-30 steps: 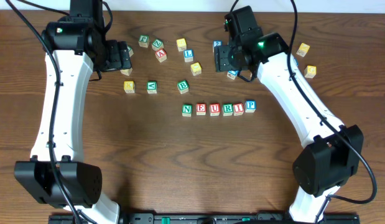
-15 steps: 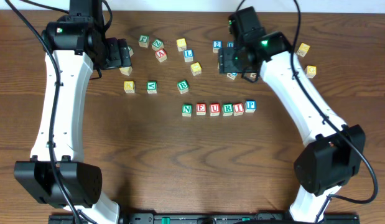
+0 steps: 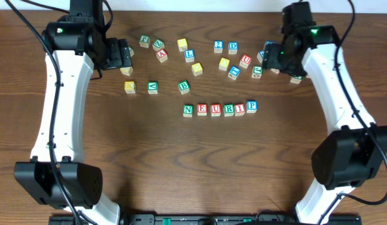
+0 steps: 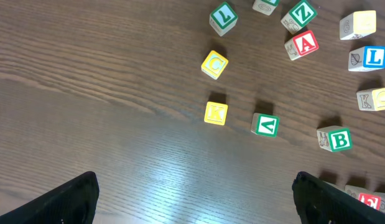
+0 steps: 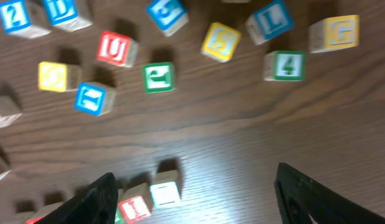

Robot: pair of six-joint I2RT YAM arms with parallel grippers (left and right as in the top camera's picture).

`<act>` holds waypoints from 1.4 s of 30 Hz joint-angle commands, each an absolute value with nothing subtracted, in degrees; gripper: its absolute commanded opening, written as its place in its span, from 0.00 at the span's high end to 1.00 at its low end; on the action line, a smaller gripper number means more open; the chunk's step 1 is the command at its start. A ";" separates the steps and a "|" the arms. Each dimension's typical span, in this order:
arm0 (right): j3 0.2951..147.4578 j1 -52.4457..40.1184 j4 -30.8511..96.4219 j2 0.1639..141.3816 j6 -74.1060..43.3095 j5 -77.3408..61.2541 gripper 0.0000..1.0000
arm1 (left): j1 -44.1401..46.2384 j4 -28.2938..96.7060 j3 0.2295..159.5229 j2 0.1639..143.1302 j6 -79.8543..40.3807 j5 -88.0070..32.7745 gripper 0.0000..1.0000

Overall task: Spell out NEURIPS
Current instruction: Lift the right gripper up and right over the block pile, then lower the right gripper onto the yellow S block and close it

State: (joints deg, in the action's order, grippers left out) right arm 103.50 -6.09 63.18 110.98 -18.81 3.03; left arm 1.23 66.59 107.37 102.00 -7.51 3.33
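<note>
Six lettered cubes stand in the N-E-U-R-I-P row near the middle of the surface. Its long axis runs side to side across the overhead view, with the blue P cube at the end on the right arm's side. The word lacks only its last letter, so I judge the step in hand to be fetching an S.

The likely candidate is the yellow S cube, seen in the right wrist view among the scattered cubes beyond the row. The overhead view hides it under the right arm. The right pincer is spread, its fingers well apart and gripping nothing, and it hangs above the surface near the P end of the row. From it the yellow S cube lies ahead, on the far side from the row and only a little off the centre line between the fingers. The cube sits turned slightly against the line of the fingers, so a small wrist twist would probably help. The blue L cube is just beside it and the green 4 cube is near, which leaves tight room for a finger on that side.

The left pincer is spread too and empty, well apart from this cluster. The right arm is plainly the nearer.
</note>
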 commanded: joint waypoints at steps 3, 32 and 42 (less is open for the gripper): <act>104.49 -2.26 63.68 111.66 -17.93 2.44 0.23 | 1.08 66.54 107.04 102.67 -7.81 2.28 0.02; 104.40 0.38 58.70 116.07 -27.00 1.91 0.29 | 1.08 62.63 107.04 102.76 -10.22 1.76 0.02; 104.42 0.19 51.27 119.02 -29.39 2.55 0.34 | 1.08 62.50 107.04 102.76 -10.20 1.76 0.02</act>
State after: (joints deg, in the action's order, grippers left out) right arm 103.55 -0.05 51.72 119.15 -26.63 1.15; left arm 1.23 62.54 107.37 102.00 -9.26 1.83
